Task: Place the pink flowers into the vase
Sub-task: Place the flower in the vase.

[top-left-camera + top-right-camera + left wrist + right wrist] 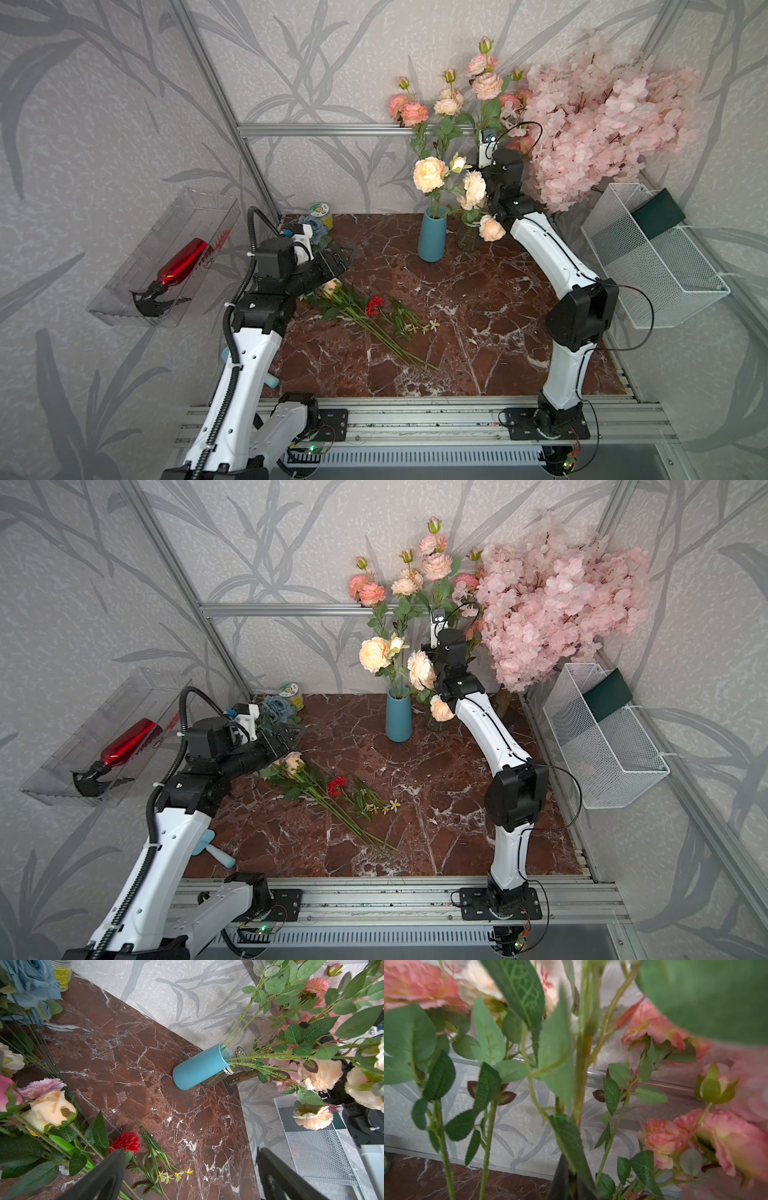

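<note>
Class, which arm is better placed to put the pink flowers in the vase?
Right. Right claw is shut on the pink flowers near the blue vase; left claw is open, farther away.

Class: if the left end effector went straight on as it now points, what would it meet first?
Probably the blue vase; the left end effector points across the marble tabletop toward it, depth unclear.

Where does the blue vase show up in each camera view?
In a top view: blue vase upright near picture centre, at the rear of the red marble tabletop.
In a top view: likewise, near centre.
Left wrist: near the middle, appearing tilted.
Right wrist: not in it.
Shared landmark: that tabletop, in all four.
</note>
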### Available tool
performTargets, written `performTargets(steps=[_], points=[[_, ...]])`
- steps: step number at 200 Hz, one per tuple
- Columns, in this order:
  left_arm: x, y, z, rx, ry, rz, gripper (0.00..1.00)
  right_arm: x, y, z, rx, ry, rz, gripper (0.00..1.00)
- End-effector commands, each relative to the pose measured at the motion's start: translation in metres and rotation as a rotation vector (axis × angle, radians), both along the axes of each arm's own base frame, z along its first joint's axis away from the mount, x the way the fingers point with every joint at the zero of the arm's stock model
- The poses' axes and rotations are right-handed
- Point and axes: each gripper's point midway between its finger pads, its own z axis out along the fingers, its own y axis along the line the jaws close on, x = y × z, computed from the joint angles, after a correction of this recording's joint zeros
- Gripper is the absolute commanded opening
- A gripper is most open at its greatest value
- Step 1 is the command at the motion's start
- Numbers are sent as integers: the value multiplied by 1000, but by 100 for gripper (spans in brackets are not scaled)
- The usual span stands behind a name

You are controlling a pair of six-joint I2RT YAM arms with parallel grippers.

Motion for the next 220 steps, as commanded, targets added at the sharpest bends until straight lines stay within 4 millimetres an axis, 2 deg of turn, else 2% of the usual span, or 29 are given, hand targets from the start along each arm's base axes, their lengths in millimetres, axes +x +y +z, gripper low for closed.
performTargets(steps=[1, 29, 49, 79, 109, 139, 145, 147, 151, 174, 194, 220], points=[[3, 2, 7, 1, -28, 4, 99, -17, -16, 45, 101, -115, -10, 0], [4, 4, 4, 7, -20, 13, 99, -6, -19, 16, 96, -54, -16, 0], [6, 12, -5, 33, 20, 56, 99, -7, -19, 12, 97, -38, -18, 18], [4, 52, -55, 168, 255, 236, 98, -20, -20, 36, 100, -77, 1, 34], [-6, 76, -84, 157, 356, 342, 97, -43, -18, 76, 97, -137, 30, 39], [-20, 97, -114, 169, 476, 441, 96, -87, 0, 131, 72, -224, 95, 40], [-22, 99, -121, 161, 497, 453, 96, -92, 6, 134, 63, -222, 112, 40], [-22, 100, -123, 160, 506, 457, 96, -102, 5, 146, 67, -242, 117, 40], [-23, 101, -129, 153, 523, 467, 95, -113, 8, 156, 65, -256, 133, 40], [-17, 102, -157, 100, 568, 490, 92, -159, 32, 188, 26, -313, 217, 40], [-8, 102, -181, 67, 611, 512, 86, -200, 59, 204, -20, -327, 310, 39], [-12, 107, -216, 58, 736, 564, 84, -253, 102, 202, -24, -268, 527, 36]])
